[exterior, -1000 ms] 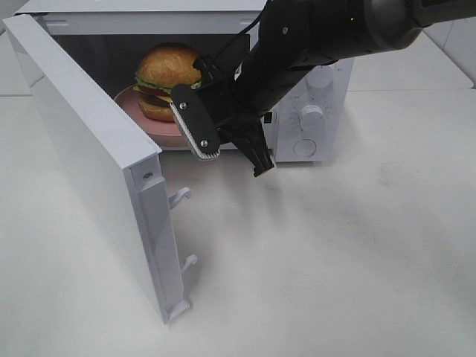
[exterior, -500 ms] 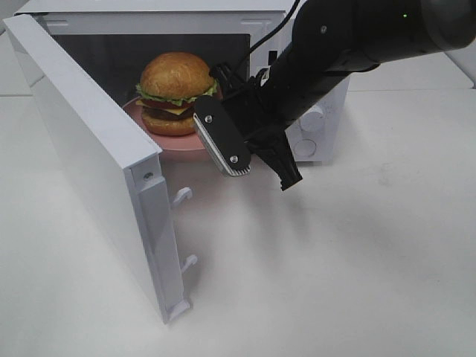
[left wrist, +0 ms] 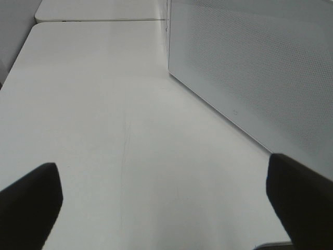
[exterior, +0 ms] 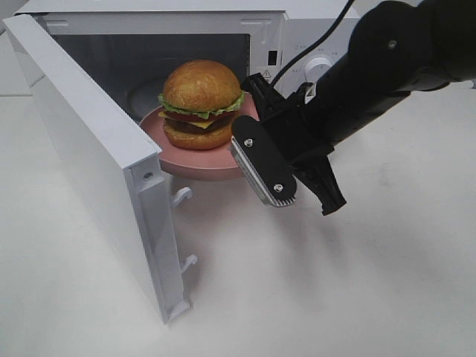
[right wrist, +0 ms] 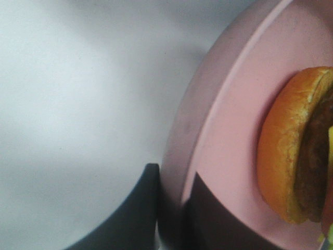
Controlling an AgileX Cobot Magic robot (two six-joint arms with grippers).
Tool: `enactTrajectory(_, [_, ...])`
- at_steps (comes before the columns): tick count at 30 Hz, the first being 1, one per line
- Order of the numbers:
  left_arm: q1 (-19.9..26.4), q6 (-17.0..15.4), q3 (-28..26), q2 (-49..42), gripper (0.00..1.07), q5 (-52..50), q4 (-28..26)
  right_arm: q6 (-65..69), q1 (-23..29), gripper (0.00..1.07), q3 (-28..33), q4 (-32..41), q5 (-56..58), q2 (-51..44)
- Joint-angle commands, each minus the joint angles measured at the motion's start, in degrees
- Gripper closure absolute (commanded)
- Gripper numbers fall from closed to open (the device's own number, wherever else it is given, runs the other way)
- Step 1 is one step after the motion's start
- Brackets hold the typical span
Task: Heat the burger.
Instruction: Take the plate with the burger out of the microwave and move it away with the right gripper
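Note:
The burger (exterior: 201, 103), with a glossy bun, lettuce, tomato and a dark patty, sits on a round pink plate (exterior: 190, 160). The plate juts out through the front opening of the white microwave (exterior: 149, 11). My right arm (exterior: 357, 89) reaches in from the right to the plate's right rim. In the right wrist view, my right gripper (right wrist: 174, 179) is shut on the pink plate's rim (right wrist: 218, 114), with the burger's lower bun (right wrist: 283, 156) beside it. My left gripper (left wrist: 166, 208) is open over bare table, holding nothing.
The microwave door (exterior: 89, 141) stands swung open on the left, its latch hooks (exterior: 181, 196) pointing to the right. Its perforated outer face (left wrist: 260, 62) is close to my left gripper. The control knobs (exterior: 320, 68) are behind my right arm. White table (exterior: 335, 282) lies in front.
My right arm has drawn back to the right and toward the front. The plate and burger came with it, from deep inside the microwave to the opening.

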Motion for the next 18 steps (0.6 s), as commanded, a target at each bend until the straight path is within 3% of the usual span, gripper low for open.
enactTrajectory(1, [0.2,-0.5,0.1,-0.3,0.07,0.1,0.2,0.3,-0.6,1.07,3.9,0.5,-5.6,-5.2])
enactTrajectory(18, [0.2,-0.5,0.1,-0.3,0.07,0.1,0.2,2.1,-0.5,1.07,16.9,0.5,-7.0,-18.3])
